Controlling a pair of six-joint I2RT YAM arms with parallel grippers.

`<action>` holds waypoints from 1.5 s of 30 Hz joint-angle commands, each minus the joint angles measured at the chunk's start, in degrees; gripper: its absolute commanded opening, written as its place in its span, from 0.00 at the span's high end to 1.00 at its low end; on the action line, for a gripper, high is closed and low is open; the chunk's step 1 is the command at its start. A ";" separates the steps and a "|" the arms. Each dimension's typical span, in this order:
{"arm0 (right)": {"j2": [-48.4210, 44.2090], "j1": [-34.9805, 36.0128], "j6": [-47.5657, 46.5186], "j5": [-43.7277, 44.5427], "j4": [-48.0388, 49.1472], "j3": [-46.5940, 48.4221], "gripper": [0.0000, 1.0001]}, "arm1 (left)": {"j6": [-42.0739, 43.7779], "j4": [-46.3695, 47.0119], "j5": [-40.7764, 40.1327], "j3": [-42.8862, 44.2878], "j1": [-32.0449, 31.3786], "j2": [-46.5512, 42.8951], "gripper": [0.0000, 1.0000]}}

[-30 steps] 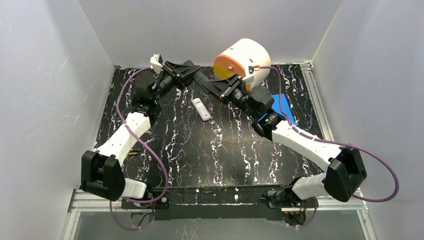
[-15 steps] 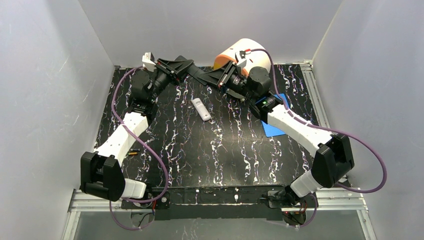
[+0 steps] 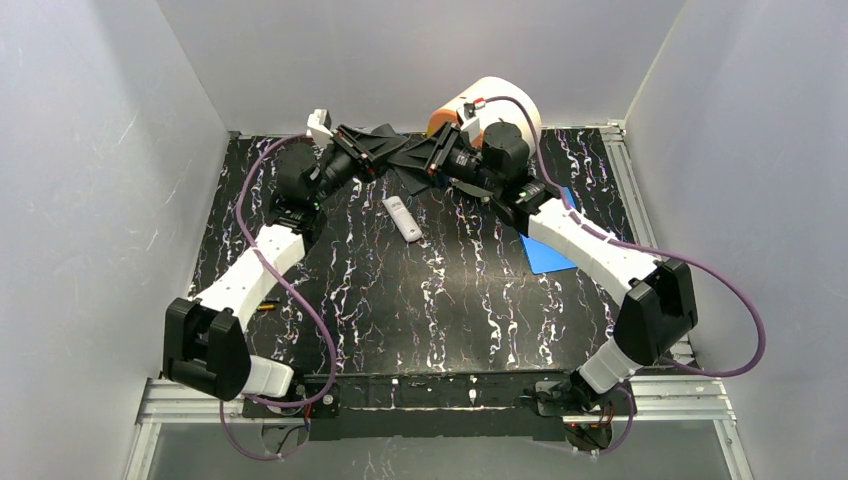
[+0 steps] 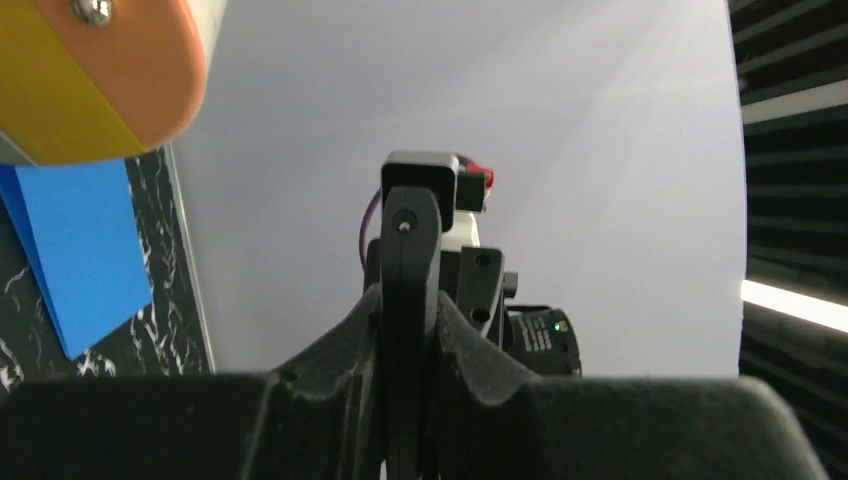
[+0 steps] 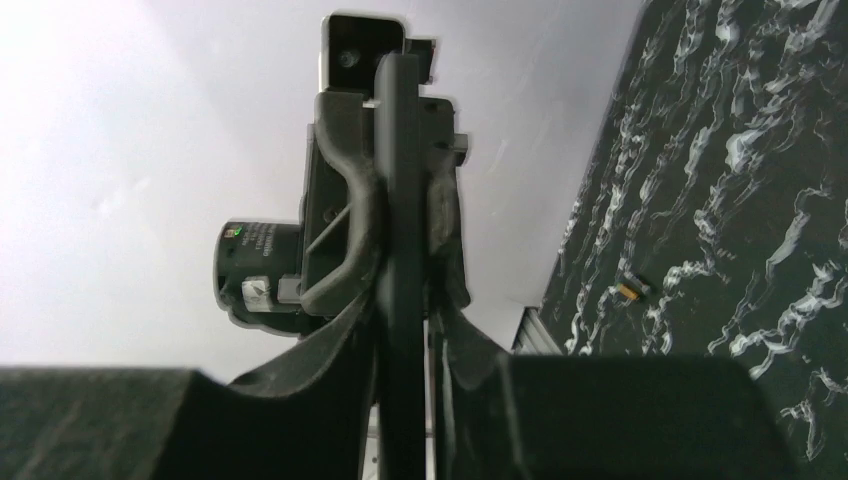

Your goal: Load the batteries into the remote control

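Observation:
My left gripper (image 3: 385, 152) and right gripper (image 3: 432, 160) meet above the back middle of the table. Both are shut on the same flat black slab, apparently a black remote (image 3: 408, 162), one at each end. It shows edge-on between the fingers in the left wrist view (image 4: 405, 250) and in the right wrist view (image 5: 398, 180). A small white remote (image 3: 401, 218) lies on the table just below them. One orange-yellow battery (image 3: 265, 306) lies near the table's left edge and also shows in the right wrist view (image 5: 629, 290). A second, dark battery lies right beside it.
A big white cylinder with an orange face (image 3: 495, 108) stands at the back behind the right gripper. A blue sheet (image 3: 548, 252) lies on the right, partly under the right arm. White walls close off the back and both sides.
The right arm has shifted a little left and back, its gripper still close against the left one. The left gripper shifted slightly. The white remote and the batteries have not moved.

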 commanded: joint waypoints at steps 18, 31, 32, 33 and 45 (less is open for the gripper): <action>-15.52 -4.14 -17.64 -13.00 7.70 -12.89 0.08 | 9.97 -0.24 25.58 4.88 -1.67 0.39 1.00; -9.81 -4.11 -16.86 -22.58 8.61 -10.46 0.43 | 11.66 2.47 28.49 5.57 -1.71 0.04 1.00; -9.72 -4.05 -16.31 -22.08 9.83 -10.67 0.44 | 11.63 2.46 28.36 5.42 -1.71 -0.04 1.00; -9.43 -4.12 -15.95 -21.62 10.30 -10.75 0.44 | 11.67 2.50 28.25 5.26 -1.79 -0.23 1.00; -6.41 -3.39 -8.40 -25.26 17.49 -10.65 0.66 | 12.87 2.46 24.85 4.25 -1.75 -0.61 0.99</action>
